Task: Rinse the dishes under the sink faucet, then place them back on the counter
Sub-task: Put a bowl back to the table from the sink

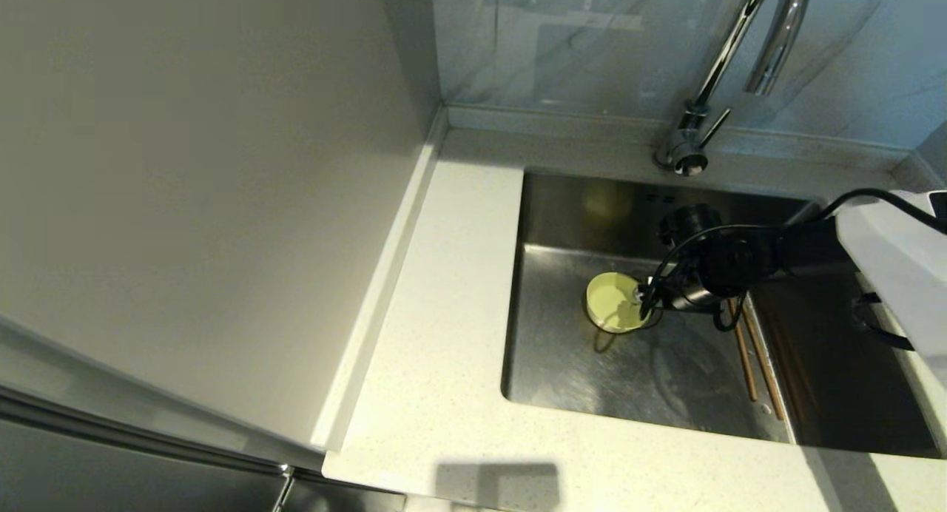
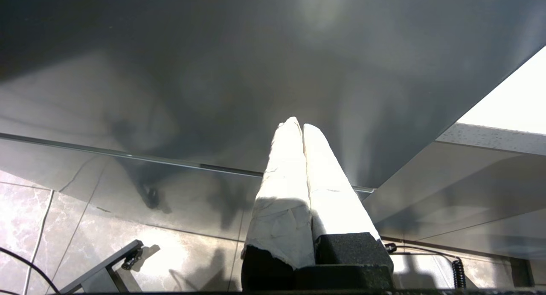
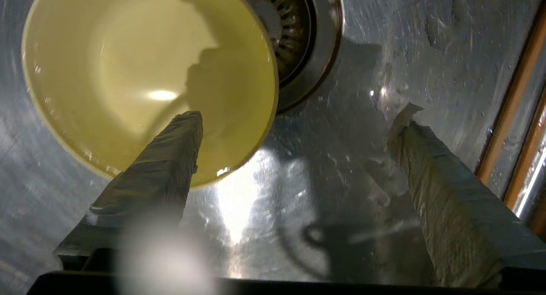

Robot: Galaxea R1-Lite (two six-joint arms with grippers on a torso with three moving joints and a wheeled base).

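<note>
The right claw [image 3: 298, 116] hung low inside the sink [image 1: 570, 201], its taped fingers [image 3: 170, 158] spread wide apart and gripping nothing. One finger reached over the rim of the yellow-green bowl [image 1: 612, 302]; the other stood over bare steel. The bowl sat upright on the basin floor, partly covering the strainer drain [image 3: 298, 39]. Two chopsticks [image 1: 755, 356] lay side by side near the sink's right wall. The faucet [image 1: 729, 61] rose behind, from the counter [image 1: 444, 334]. The left claw [image 2: 297, 124], fingers pressed together, was parked below the counter.
</note>
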